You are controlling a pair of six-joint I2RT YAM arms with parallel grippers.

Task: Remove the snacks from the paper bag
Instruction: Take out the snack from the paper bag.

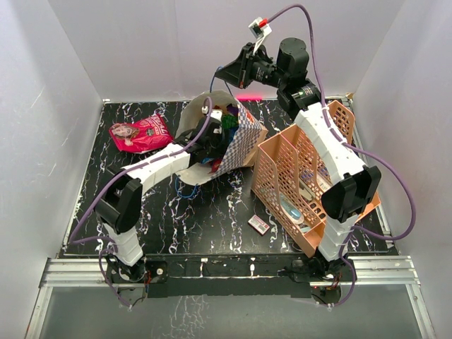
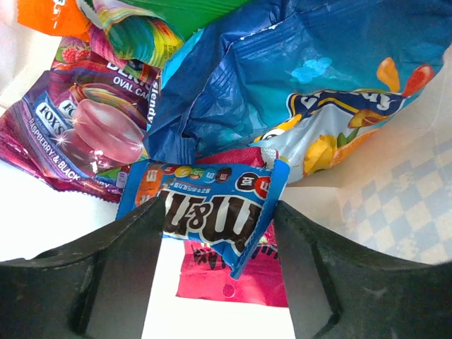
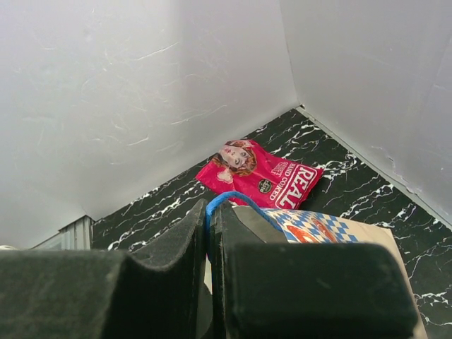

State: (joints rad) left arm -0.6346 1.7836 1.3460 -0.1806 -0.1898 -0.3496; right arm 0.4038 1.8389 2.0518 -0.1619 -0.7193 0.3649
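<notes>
Two grippers meet at the paper bag [image 1: 244, 138], which we see tipped over at the middle of the table's [image 1: 205, 219] far edge, its mouth turned toward the left edge. From above, the left gripper [image 1: 212, 145] is buried in that mouth and we cannot make out its fingers. Its own camera shows them open on either side of a small blue candy packet [image 2: 212, 201], the packet's lower corner showing between them. Behind it, inside the bag, lie the large blue chip bag [image 2: 282, 85], a purple packet [image 2: 63, 134] and a half-covered pink packet [image 2: 233, 282]. An orange pack [image 2: 53, 14] and a green pack [image 2: 191, 10] are cropped at the top of that view, so we cannot read them. The right gripper [image 1: 236, 74] hangs above the far edge, jaws nearly closed on the blue cord handle [image 3: 226, 198]; where the cord joins the bag is hidden. One pink-red bag [image 1: 141, 133] lies out on the table by the far left corner. The peach rack [image 1: 289, 176] fills the right edge, partly hidden by the right arm, and a small white-pink box [image 1: 258, 224] lies by the near edge
</notes>
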